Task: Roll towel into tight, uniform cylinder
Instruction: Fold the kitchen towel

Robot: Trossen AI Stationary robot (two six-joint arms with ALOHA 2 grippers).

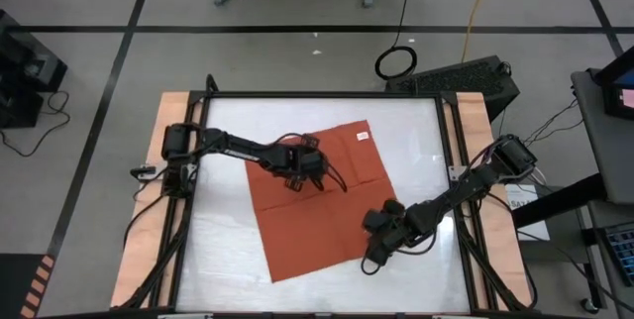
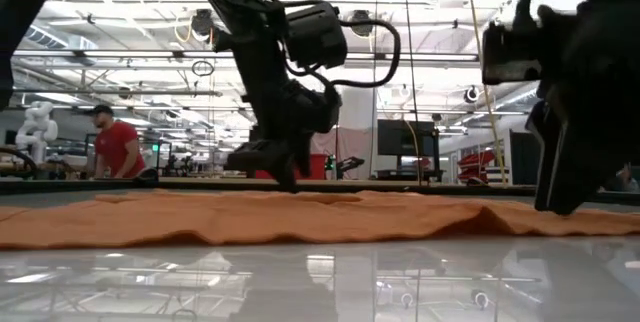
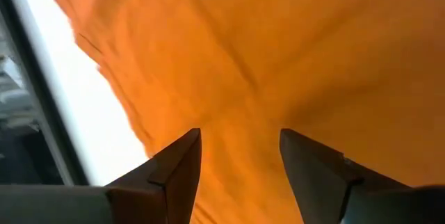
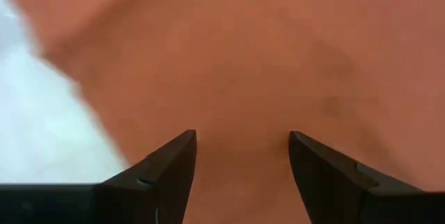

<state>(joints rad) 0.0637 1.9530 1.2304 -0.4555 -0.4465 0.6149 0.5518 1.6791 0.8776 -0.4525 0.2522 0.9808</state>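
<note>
The rust-orange towel lies spread flat on the white table, turned at an angle, with a small white label near its far corner. Low wrinkles run across it in the low view. My left gripper is open over the towel's middle, fingers pointing down, with creases in the cloth running toward the gap. My right gripper is open over the towel's near-right edge, with cloth under it and bare table beside it. My left gripper's open fingertips come down from above to the towel's surface near its middle. I cannot tell whether they touch the cloth. My right gripper stands low at the towel's near-right edge, and I cannot tell whether it touches.
Black rails and wooden strips border the white tabletop. Bare table lies to the near left of the towel and at the far right. A person in a red shirt stands far off in the room.
</note>
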